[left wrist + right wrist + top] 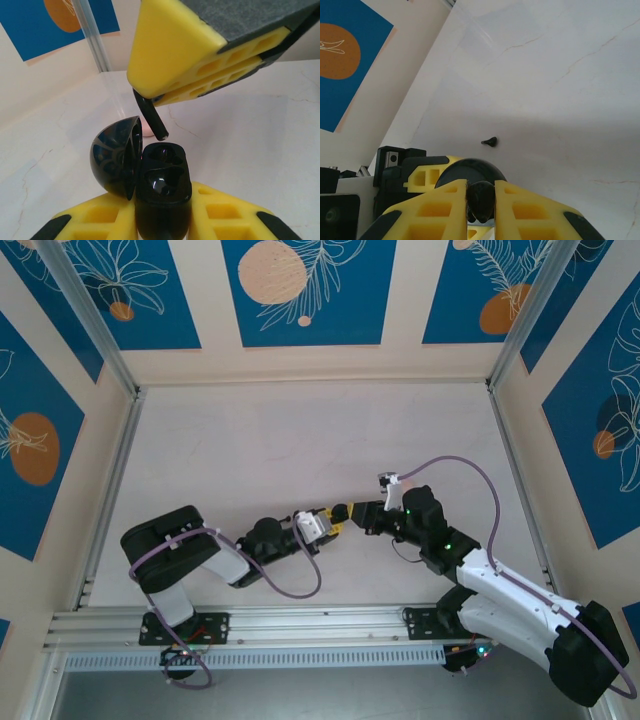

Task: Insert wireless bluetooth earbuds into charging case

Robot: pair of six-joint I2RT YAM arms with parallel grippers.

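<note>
Near the front middle of the pale worktop, the two arms are meeting tip to tip. On the left, the left tool is clenching the black charging case between its yellow fingers, holding it above the worktop with its two empty wells facing up. The case's domed lid is standing open, swung out to the left. Just above the case, a black earbud is hanging stem-down, its tip close over the rear well but not touching it. A pale pink object, too blurred to identify, is lying on the worktop behind it. On the right, the right tool is pinching that earbud's head tightly. Beyond it, a second small black earbud is lying loose on the worktop.
</note>
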